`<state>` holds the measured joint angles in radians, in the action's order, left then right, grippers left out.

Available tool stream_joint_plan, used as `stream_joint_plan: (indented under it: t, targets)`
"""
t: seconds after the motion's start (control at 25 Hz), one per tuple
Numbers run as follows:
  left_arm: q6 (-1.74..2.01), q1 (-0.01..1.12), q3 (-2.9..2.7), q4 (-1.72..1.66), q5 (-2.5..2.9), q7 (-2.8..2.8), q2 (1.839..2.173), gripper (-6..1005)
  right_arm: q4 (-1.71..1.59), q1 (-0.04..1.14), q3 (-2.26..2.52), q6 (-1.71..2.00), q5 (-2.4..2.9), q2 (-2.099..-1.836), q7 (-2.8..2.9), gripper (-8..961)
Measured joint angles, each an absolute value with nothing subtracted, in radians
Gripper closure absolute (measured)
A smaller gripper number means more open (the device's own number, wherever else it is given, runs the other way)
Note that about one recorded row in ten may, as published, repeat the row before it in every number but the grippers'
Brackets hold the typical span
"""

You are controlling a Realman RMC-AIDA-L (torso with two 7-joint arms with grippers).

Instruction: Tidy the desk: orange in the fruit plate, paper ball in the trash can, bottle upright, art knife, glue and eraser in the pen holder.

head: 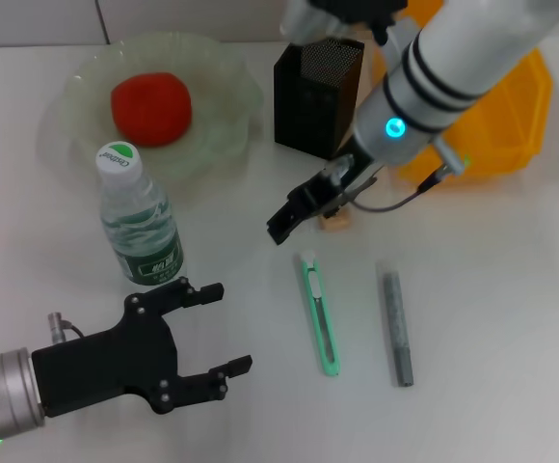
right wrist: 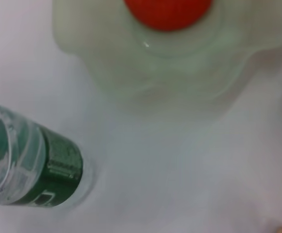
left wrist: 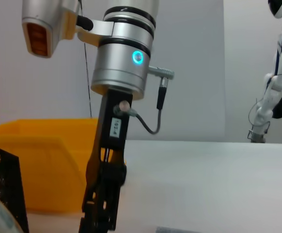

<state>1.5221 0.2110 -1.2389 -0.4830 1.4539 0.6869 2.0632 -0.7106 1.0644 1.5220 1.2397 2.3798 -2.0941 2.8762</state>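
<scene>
Right gripper (head: 294,220), state unclear, at eraser's (head: 334,221) 9 o'clock; light, stiff; pinch long sides. Left gripper (head: 224,328) open.

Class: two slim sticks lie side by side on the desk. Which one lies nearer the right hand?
The mint-green art knife, not the grey glue; its white end lies just below the right hand.
</scene>
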Motion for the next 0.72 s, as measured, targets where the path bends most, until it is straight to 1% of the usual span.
stream_joint_plan:
  t: [0.2,0.72]
  targets:
    - [1.523,0.213,-1.237,-0.482,1.454,0.695,2.066,186,-0.716,1.078,1.646,1.238,2.337,-2.094,2.950,129]
    - [1.534,0.196,-1.235,-0.480,1.449,0.698,2.066,186,-0.726,1.101,1.698,1.305,2.319,-2.094,2.956,144]
